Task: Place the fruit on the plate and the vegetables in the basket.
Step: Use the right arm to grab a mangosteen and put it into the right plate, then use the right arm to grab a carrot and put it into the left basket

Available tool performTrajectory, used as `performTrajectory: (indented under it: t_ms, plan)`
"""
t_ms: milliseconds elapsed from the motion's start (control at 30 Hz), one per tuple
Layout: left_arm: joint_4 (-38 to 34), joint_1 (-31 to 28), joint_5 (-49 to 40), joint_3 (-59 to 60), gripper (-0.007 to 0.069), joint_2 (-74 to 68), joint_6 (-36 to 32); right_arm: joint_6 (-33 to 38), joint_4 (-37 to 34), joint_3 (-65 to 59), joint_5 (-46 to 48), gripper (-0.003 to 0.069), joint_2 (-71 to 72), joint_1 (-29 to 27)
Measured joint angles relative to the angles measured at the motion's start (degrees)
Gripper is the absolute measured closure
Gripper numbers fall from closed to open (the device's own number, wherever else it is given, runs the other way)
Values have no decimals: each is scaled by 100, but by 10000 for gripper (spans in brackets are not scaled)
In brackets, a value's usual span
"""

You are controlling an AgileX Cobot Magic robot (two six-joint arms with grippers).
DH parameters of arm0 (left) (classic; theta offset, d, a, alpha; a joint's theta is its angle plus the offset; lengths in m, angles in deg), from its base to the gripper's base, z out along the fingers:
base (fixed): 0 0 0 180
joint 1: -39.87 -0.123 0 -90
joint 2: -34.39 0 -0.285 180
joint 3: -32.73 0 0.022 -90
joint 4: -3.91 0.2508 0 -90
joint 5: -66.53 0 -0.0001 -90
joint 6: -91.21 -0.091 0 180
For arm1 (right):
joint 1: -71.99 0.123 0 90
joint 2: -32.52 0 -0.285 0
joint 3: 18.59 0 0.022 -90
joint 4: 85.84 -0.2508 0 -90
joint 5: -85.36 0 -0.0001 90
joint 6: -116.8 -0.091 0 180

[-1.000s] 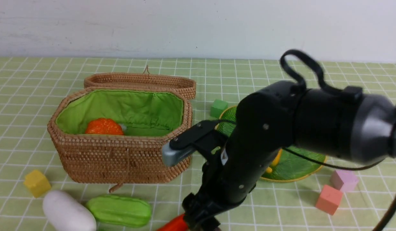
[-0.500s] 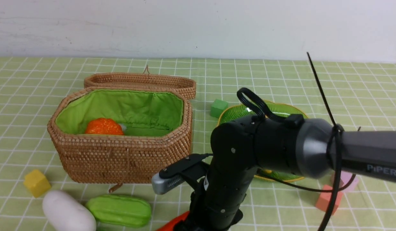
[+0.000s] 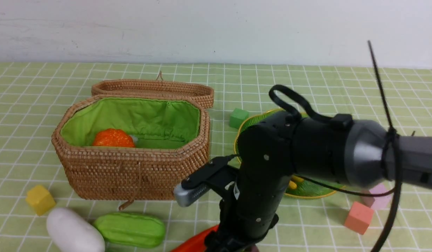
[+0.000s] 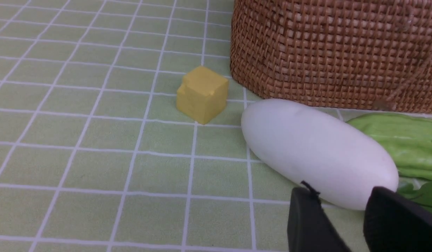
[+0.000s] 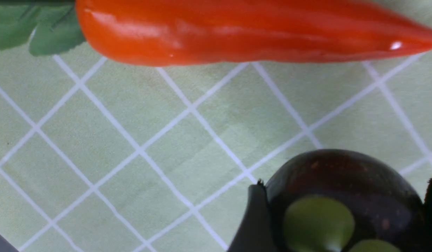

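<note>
My right arm [image 3: 272, 168] sits at four o'clock from the basket [image 3: 132, 175], covering much of the plate [image 3: 315, 189]; I see the pumpkin [image 3: 112, 138] inside.

The counter [image 3: 342, 80], covered in green checked cloth, is occupied by the basket [image 3: 132, 175] at 10 o'clock and the plate [image 3: 314, 190] at 3 o'clock. Radish [image 3: 74, 232], gourd [image 3: 130, 229] and red-orange vegetable [image 3: 193, 245] are laid from 7 to 6 o'clock. The mangosteen [image 5: 342, 175] is seen near the last. A yellow cube [image 3: 40, 199] is set at 8 o'clock, a salmon cube [image 3: 358, 217] at 4 o'clock.

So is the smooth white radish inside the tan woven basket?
No, the smooth white radish lies on the checked cloth outside the tan woven basket.
</note>
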Motion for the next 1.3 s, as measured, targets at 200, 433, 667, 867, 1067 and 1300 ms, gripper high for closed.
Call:
performTrajectory:
  t_ms: [200,433,667,867,1067,1300]
  plan:
    - [0,0,0,0,386,0,0,-381,529,325,-65,104,481,-812]
    - [0,0,0,0,386,0,0,-904,610,455,-1175,105,402,-2671]
    - [0,0,0,0,386,0,0,-991,286,459,-1500,105,-147,-3514]
    - [0,0,0,0,386,0,0,-1009,261,459,-1506,105,-219,-3532]
    - [0,0,0,0,386,0,0,-1091,261,459,-1505,43,-54,-3532]
    - [0,0,0,0,386,0,0,-1143,261,466,-1516,-14,300,-3532]
